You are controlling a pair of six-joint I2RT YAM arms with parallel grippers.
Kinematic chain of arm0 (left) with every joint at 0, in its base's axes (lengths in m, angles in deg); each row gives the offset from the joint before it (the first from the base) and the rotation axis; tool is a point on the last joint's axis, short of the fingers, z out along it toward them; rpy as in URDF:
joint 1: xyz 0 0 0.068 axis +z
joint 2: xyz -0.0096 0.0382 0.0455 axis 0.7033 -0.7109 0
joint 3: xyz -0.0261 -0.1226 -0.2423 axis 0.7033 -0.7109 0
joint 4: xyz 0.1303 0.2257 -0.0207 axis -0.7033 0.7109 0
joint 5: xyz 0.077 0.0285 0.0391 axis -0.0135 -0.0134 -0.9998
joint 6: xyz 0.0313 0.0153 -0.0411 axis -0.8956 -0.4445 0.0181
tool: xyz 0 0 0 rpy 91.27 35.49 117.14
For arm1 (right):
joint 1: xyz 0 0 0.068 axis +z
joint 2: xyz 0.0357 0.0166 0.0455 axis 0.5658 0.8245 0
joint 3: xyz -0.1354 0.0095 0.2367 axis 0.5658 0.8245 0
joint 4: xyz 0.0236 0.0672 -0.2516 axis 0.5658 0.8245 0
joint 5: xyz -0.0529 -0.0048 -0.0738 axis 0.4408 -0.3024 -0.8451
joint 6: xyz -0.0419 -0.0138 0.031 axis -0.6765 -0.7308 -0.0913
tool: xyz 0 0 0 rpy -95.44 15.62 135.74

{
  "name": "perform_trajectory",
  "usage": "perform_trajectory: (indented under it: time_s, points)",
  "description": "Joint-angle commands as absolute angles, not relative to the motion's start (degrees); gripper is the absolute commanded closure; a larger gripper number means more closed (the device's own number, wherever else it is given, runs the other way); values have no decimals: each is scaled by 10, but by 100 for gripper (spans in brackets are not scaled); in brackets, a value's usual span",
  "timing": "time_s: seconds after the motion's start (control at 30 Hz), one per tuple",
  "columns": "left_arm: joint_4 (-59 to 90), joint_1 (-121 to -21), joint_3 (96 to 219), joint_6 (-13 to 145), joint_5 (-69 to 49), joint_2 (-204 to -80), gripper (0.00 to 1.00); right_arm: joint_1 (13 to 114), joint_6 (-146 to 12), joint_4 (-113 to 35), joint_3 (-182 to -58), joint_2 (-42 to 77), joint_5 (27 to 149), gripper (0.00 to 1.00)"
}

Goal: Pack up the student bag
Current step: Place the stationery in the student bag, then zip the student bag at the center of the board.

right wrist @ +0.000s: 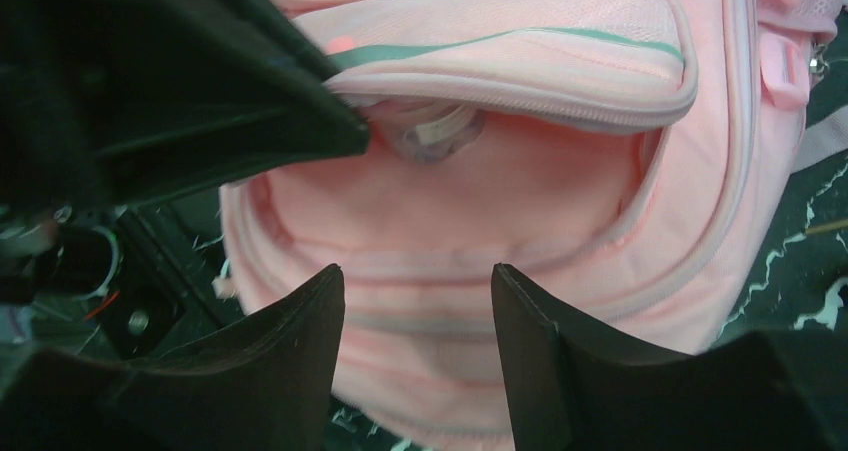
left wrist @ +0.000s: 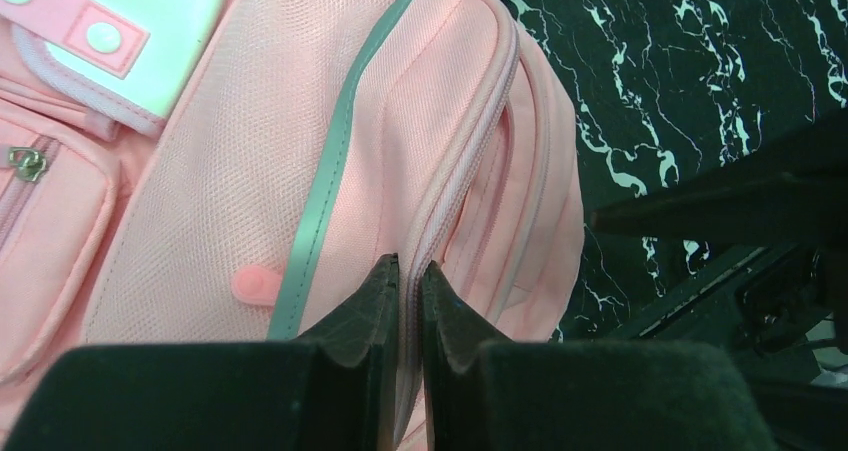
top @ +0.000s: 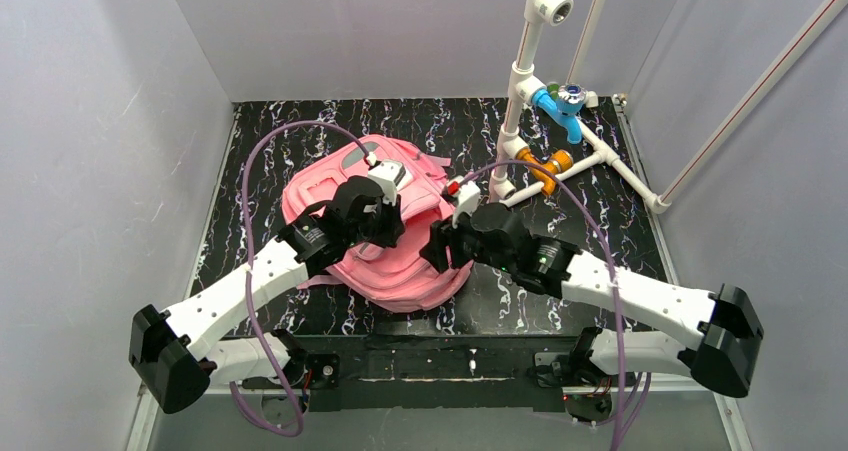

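The student bag (top: 404,274) is a pink backpack lying flat on the black marbled table, with grey strips and a white patch (top: 388,172). My left gripper (top: 386,219) sits over its middle. In the left wrist view the gripper (left wrist: 410,271) is shut on the bag's (left wrist: 250,161) zipper seam. My right gripper (top: 441,248) is at the bag's right edge. In the right wrist view it (right wrist: 418,276) is open and empty, facing the bag (right wrist: 480,201). The left arm's black finger (right wrist: 250,101) holds a flap up there, and the compartment gapes beneath it.
A white pipe frame (top: 520,91) with a blue tap (top: 556,106) and orange fittings (top: 545,164) stands at the back right. White walls close in the table on three sides. Purple cables (top: 250,181) arc above both arms.
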State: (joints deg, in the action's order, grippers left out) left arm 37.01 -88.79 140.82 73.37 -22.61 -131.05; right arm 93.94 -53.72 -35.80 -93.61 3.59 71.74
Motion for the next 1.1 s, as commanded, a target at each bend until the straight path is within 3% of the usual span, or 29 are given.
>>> perform_trajectory:
  time_s: [0.0, 0.13, 0.27, 0.33, 0.47, 0.63, 0.73, 1.07]
  points:
    - [375, -892, 1422, 751, -185, -1306, 88, 945, -485, -297, -873, -18, 773, 36]
    - [423, -891, 1423, 746, -199, -1259, 54, 962, -438, -355, -854, -36, 793, 36]
    - [490, -890, 1416, 753, -262, -1191, 28, 1000, -438, -372, -885, -12, 773, 35]
    - [520, -889, 1402, 762, -309, -1150, 20, 1015, -444, -374, -901, 1, 758, 35]
    - [532, -887, 1330, 813, -382, -1065, 17, 1019, -402, -390, -907, 17, 722, 30]
    - [432, -887, 1201, 816, -372, -972, 20, 1017, -266, -541, -849, 15, 690, 18]
    - [366, -887, 1155, 782, -373, -945, 18, 1006, -211, -546, -854, 33, 679, 17]
    - [340, -887, 1152, 674, -354, -1063, 18, 953, -178, -577, -876, 91, 726, 21]
